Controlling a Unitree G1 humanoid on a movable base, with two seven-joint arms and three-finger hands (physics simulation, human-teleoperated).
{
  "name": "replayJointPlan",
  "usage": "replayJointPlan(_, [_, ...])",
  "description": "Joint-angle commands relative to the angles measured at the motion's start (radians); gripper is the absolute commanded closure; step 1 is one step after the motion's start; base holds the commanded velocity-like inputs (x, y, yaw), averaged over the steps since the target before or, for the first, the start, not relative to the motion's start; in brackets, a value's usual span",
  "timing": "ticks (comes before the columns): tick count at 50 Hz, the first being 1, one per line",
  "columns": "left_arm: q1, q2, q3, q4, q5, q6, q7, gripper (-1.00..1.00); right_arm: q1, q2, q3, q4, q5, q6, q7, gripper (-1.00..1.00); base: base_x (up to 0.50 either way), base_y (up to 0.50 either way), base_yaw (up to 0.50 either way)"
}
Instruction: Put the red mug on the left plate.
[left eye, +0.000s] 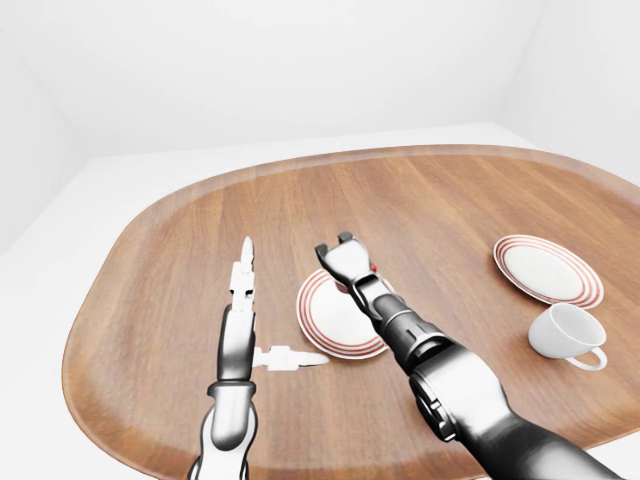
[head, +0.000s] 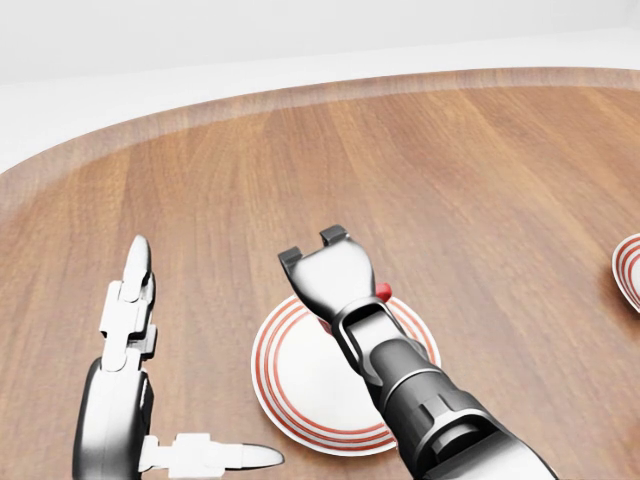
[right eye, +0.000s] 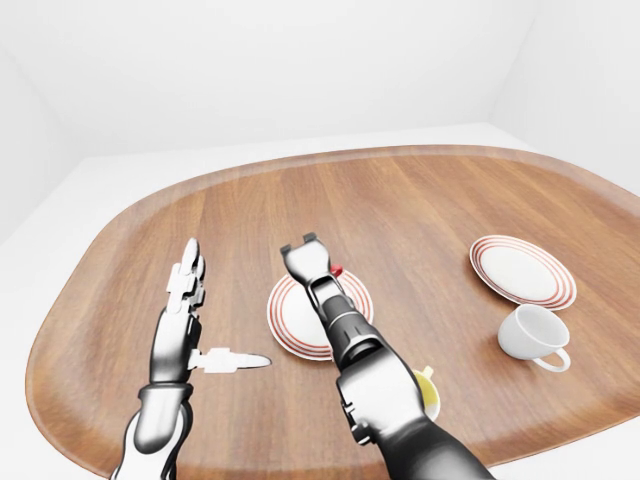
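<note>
The left plate (head: 300, 385), white with red rings, lies on the wooden table at the middle of the views. My right hand (head: 325, 275) hangs over the plate's top edge, seen from its back, with the fingers curled down. Only a small red bit of the red mug (head: 382, 292) shows at the hand's right side; the rest is hidden under the hand. My left hand (left eye: 275, 310) is open and empty to the left of the plate, fingers straight and thumb pointing toward the plate.
A second red-ringed plate (left eye: 547, 269) lies at the right, with a white mug (left eye: 568, 335) just below it. A yellow cup (right eye: 428, 385) peeks out beside my right forearm. The oval table's edge (left eye: 150, 215) curves round at the left.
</note>
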Motion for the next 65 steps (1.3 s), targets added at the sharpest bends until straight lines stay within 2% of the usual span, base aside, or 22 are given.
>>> replayJointPlan(1, [-0.005, -0.003, 0.01, 0.008, -0.004, -0.004, -0.006, -1.0, 0.067, 0.055, -0.014, 0.044, -0.017, -0.008, -0.1, 1.0, 0.0, 0.0, 0.0])
replayJointPlan(2, [-0.005, -0.003, 0.01, 0.009, -0.004, -0.004, -0.006, -1.0, 0.067, 0.056, -0.016, 0.044, -0.018, -0.008, -0.1, 1.0, 0.0, 0.0, 0.0])
replayJointPlan(3, [-0.008, -0.004, 0.011, 0.014, -0.004, -0.005, -0.006, -1.0, 0.076, 0.06, -0.025, 0.046, -0.008, -0.031, -0.096, 1.0, 0.0, 0.0, 0.0])
replayJointPlan(4, [-0.008, -0.004, 0.012, 0.015, -0.004, -0.005, -0.006, -1.0, 0.083, 0.061, -0.025, 0.047, -0.011, -0.038, -0.09, 1.0, 0.0, 0.0, 0.0])
replayJointPlan(6, [-0.007, -0.005, 0.013, 0.015, -0.005, -0.007, -0.006, -1.0, 0.096, 0.065, -0.025, 0.05, -0.019, -0.035, -0.091, 1.0, 0.0, 0.0, 0.0])
replayJointPlan(8, [-0.005, -0.005, 0.013, 0.016, -0.005, -0.01, -0.006, -1.0, 0.099, 0.065, -0.038, 0.051, -0.012, -0.046, -0.084, 1.0, 0.0, 0.0, 0.0])
replayJointPlan(9, [-0.006, -0.005, 0.013, 0.019, -0.005, -0.011, -0.005, -1.0, 0.102, 0.065, -0.057, 0.052, 0.011, -0.071, -0.043, 1.0, 0.0, 0.0, 0.0])
replayJointPlan(23, [-0.009, -0.007, 0.013, 0.032, -0.005, -0.016, -0.003, -1.0, 0.11, 0.066, -0.065, 0.055, 0.021, -0.067, -0.023, 1.0, 0.0, 0.0, 0.0])
replayJointPlan(43, [-0.016, -0.008, 0.016, 0.036, -0.007, -0.012, -0.007, -1.0, 0.104, 0.032, -0.087, 0.058, 0.004, -0.004, -0.012, 1.0, 0.0, 0.0, 0.0])
replayJointPlan(65, [-0.018, -0.009, 0.016, 0.039, -0.004, -0.012, -0.007, -1.0, 0.119, 0.035, -0.089, 0.059, -0.005, -0.01, -0.04, 1.0, 0.0, 0.0, 0.0])
